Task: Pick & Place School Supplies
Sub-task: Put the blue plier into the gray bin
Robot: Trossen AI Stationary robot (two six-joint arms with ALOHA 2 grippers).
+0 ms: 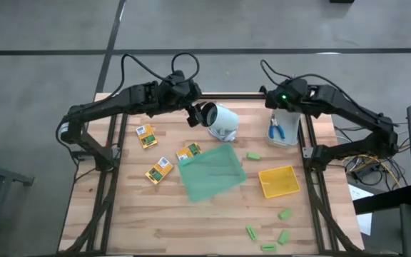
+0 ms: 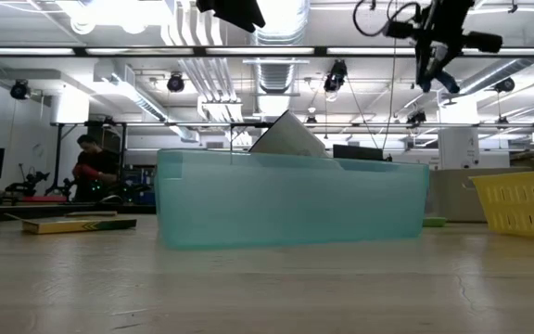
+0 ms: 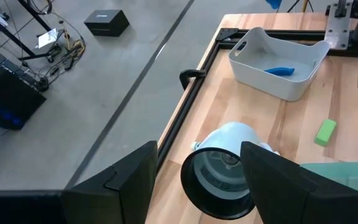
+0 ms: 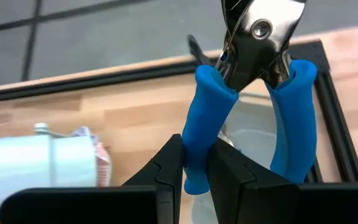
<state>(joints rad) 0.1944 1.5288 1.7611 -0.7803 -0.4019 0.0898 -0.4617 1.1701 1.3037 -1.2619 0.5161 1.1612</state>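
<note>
Packets first: three flat yellow-and-green printed packets (image 1: 147,135) lie on the left of the pale wooden plank table (image 1: 120,221), one near the far edge, one lower (image 1: 159,170), one (image 1: 188,151) touching the translucent green tray (image 1: 211,172). Left gripper (image 1: 193,114) hangs over the far middle, dark fingers spread apart with nothing between them, just beside a white cylindrical container (image 1: 220,121) lying on its side; the left wrist view looks into its round dark mouth (image 3: 219,185). Green tray is flat, thin-walled, rectangular, set askew at table centre. One light-green rectangular block (image 1: 253,155) sits just right of it. Shallow yellow tray (image 1: 278,180) has perforated, basket-like walls in the low view. Four more green blocks (image 1: 284,213) are scattered near the front right edge. Right gripper (image 4: 194,163) is held over the white plastic bin (image 1: 284,128) at the far right, fingers clamped on one rubbery blue handle of a scissor-like tool (image 4: 253,81) with shiny metal jaws and a rivet. A second blue-handled tool (image 1: 277,131) lies inside the bin.
</note>
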